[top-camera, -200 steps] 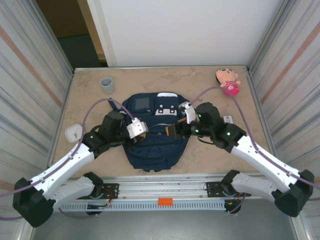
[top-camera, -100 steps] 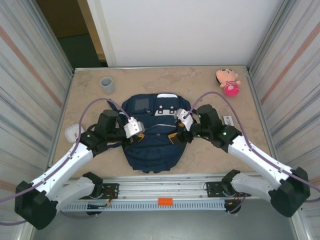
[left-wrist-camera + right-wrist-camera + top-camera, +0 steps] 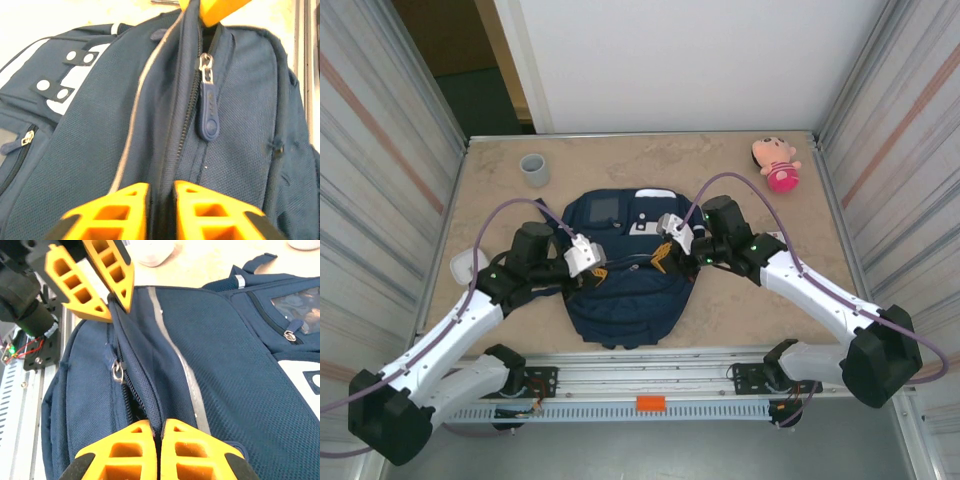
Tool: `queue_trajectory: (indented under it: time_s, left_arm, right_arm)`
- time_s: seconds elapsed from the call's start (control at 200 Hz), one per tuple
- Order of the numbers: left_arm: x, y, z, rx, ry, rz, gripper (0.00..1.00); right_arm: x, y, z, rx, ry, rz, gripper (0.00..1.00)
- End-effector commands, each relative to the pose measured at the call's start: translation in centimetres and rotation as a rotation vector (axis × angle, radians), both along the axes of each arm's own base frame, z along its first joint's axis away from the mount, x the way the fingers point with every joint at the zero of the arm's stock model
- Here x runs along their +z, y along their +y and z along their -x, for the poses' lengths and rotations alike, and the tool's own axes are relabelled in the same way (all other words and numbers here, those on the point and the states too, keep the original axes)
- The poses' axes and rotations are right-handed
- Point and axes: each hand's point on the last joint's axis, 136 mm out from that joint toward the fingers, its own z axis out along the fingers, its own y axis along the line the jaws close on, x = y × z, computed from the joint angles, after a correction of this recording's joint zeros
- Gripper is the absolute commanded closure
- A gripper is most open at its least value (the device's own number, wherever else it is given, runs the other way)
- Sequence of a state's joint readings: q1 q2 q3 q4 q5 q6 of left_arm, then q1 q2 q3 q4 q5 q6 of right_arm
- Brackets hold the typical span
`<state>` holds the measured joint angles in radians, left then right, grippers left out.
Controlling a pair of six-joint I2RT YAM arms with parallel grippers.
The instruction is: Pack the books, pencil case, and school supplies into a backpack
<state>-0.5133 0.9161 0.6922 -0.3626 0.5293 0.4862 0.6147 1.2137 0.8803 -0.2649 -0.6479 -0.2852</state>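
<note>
**Near edge.** Metal rail [image 3: 620,385] with a small orange tag [image 3: 650,403] and both arm bases; beyond it, a pale marbled table [image 3: 750,315].

**Left gripper** [image 3: 160,192]. Orange fingers drawn almost together, with only a narrow slot between them. They pinch a fold of navy fabric at the backpack's left side, right on the main zip line. The right wrist view confirms the two tips are clamped on that fold.

**Right gripper** [image 3: 157,429]. Orange fingers pressed nearly tip to tip, nipping the same ridge of fabric from the opposite, right side. The two grippers face each other along the zip, well apart.

**Backpack** [image 3: 625,295]. Navy blue, lying flat at the table's centre between the two arms, with its top end away from the rail.
- Grey piping stripe [image 3: 142,105] running beside the zip.
- Dark zip teeth between the raised folds. Whether the zip is open along its whole length cannot be told.
- Blue rubber zip pull [image 3: 207,117] hanging from a metal slider, between the two grippers.
- White patch [image 3: 56,104] crossed by navy tabs with white studs.
- Clear window pocket [image 3: 300,300] on the front, near the top.

**White square object** [image 3: 468,265]. On the table, left of the left arm.

**Grey cup** [image 3: 534,169]. Upright, far left.

**Pink plush toy** [image 3: 776,163]. Far right corner.
</note>
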Motion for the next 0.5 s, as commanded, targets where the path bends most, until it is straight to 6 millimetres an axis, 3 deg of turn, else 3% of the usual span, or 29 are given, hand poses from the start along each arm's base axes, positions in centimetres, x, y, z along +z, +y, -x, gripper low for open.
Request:
queue_trajectory:
  time_s: [0.0, 0.08, 0.241, 0.496]
  left_arm:
    - [4.2, 0.0, -0.4, 0.111, 0.072, 0.12, 0.71]
    - [5.0, 0.2, 0.0, 0.201, 0.18, 0.172, 0.62]
    - [5.3, 0.4, 2.0, 0.333, 0.335, 0.247, 0.55]
    - [2.6, 0.2, 3.9, 0.567, 0.617, 0.315, 0.5]
  right_arm:
    - [2.6, 0.0, -0.8, -0.061, -0.035, -0.079, 1.0]
    - [2.6, 0.0, -1.0, -0.087, -0.025, -0.1, 1.0]
    - [2.5, 0.6, -0.8, -0.096, -0.006, -0.107, 1.0]
    - [2.5, 1.3, 0.1, -0.071, 0.041, -0.114, 1.0]
